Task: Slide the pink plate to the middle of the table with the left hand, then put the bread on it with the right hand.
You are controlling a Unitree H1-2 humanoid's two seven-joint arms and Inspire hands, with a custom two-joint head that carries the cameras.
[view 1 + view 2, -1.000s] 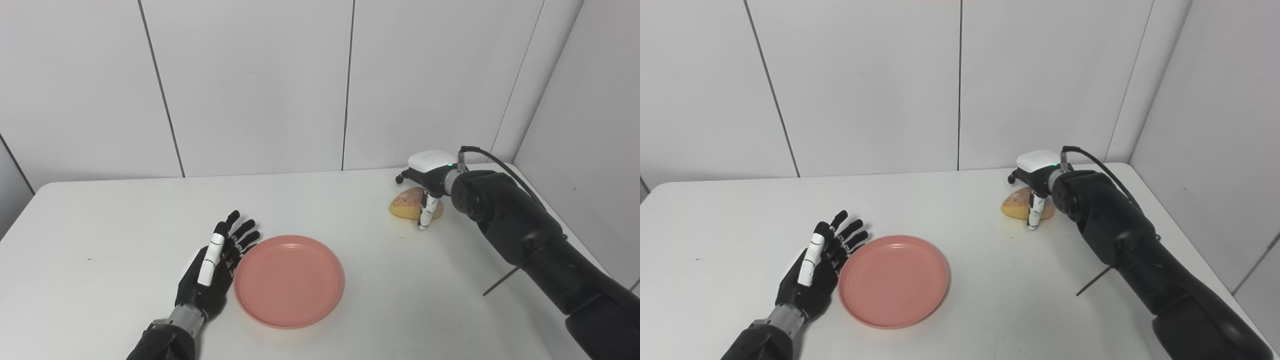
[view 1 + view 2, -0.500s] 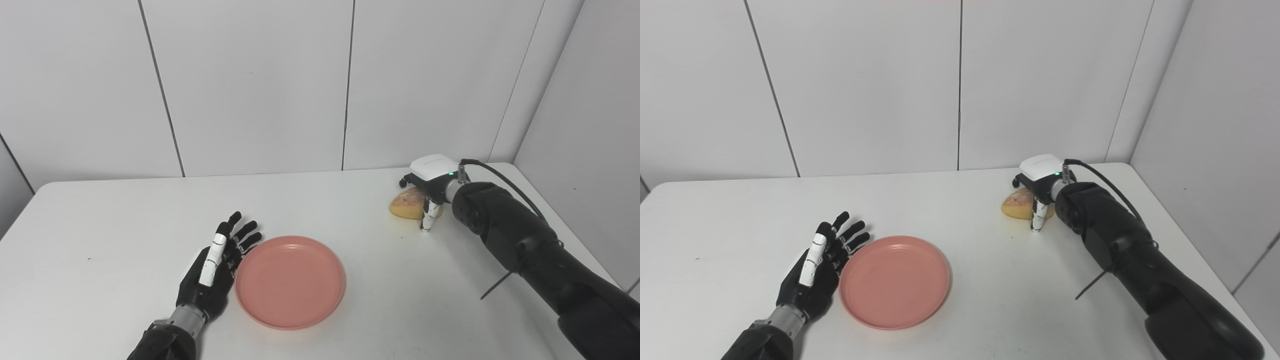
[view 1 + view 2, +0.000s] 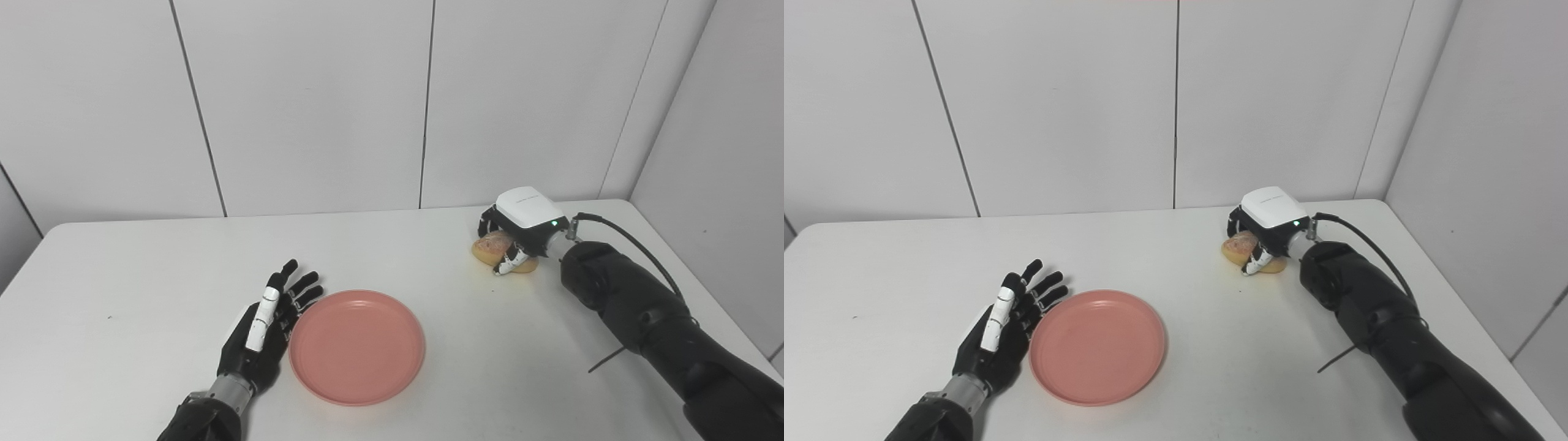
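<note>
Since a moment ago the right hand (image 3: 517,236) has closed around the bread (image 3: 490,247), which must travel left and toward the robot to the pink plate (image 3: 357,346); the left hand (image 3: 264,334) rests open beside the plate.

One plate (image 3: 357,346), pink, round, lower middle of the frame. One piece of bread (image 3: 490,246), right of centre, toward the upper right of the white surface. One table (image 3: 141,263), white, spanning the lower half of the frame. Two hands: left hand (image 3: 264,334) at lower left, right hand (image 3: 520,226) at right of centre. Two dark arms, one from each bottom corner. One black cable (image 3: 637,245) looping off the right arm. One green light on the right hand. Three vertical seams on the back wall in the upper half, plus one more at far left.
</note>
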